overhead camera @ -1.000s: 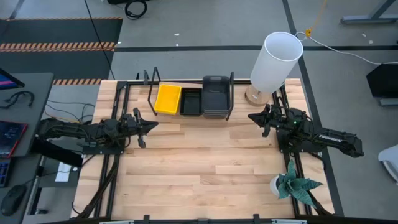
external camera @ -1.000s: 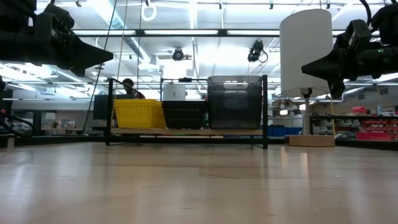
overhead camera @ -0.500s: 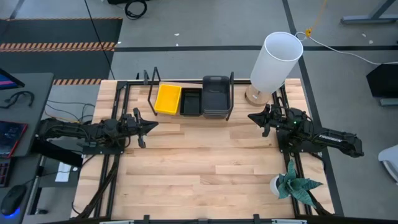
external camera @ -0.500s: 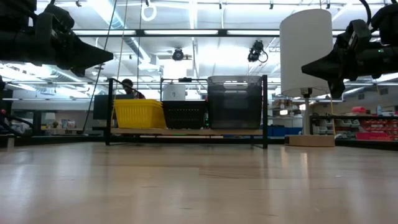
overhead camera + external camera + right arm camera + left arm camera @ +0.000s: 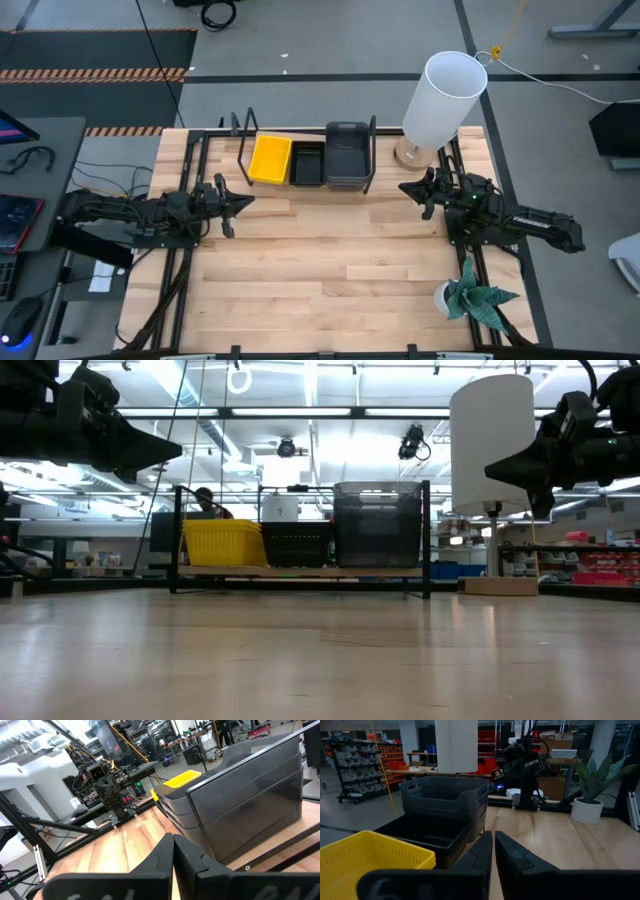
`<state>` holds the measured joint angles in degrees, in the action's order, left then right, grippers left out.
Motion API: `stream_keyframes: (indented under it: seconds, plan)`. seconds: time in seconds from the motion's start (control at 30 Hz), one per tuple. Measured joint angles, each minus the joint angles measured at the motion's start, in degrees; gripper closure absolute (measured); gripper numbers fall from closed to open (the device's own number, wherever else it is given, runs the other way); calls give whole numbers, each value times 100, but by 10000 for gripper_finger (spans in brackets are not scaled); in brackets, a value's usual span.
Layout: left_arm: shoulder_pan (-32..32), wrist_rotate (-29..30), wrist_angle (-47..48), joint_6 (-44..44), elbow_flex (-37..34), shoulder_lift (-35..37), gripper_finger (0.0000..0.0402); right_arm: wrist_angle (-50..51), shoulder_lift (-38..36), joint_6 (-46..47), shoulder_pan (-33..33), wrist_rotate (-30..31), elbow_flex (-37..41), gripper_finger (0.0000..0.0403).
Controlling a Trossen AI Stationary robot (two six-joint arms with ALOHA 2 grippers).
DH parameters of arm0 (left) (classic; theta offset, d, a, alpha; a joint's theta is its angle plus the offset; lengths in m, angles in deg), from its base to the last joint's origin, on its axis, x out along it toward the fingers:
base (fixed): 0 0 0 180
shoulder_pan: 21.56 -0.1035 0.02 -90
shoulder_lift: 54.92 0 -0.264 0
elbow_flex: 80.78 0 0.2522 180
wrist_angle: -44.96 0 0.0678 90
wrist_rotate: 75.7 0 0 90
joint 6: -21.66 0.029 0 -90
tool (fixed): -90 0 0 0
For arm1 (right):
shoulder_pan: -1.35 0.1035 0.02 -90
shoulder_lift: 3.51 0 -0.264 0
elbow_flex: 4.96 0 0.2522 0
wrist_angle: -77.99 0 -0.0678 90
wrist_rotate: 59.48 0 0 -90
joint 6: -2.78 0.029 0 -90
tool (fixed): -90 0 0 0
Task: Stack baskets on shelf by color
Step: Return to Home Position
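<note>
Hovering each side of the shelf [image 5: 300, 571], left end effector [image 5: 243, 200] and right end effector [image 5: 405, 186] are closed, empty; a careless swing could topple the grey baskets [image 5: 347, 152]

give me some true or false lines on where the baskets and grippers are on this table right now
1. The yellow baskets sit on the shelf next to the black baskets. True.
2. The grey baskets are in the middle of the row. False: the black ones are in the middle, and the grey ones are at the end nearest the lamp.
3. The left gripper is holding a yellow basket. False: it is shut on nothing, above the table and apart from the shelf.
4. The right gripper is shut and empty, near the lamp. True.
5. The grey stack is the tallest of the three. True.
</note>
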<state>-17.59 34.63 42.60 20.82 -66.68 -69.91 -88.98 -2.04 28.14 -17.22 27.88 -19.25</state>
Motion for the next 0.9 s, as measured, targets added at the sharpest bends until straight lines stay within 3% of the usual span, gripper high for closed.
stream_keyframes:
  seconds: [0.9]
  plan:
    - [1, 0, 0, 0, 0, 1, 379, -1, 1, 0, 0, 0, 0, 391]
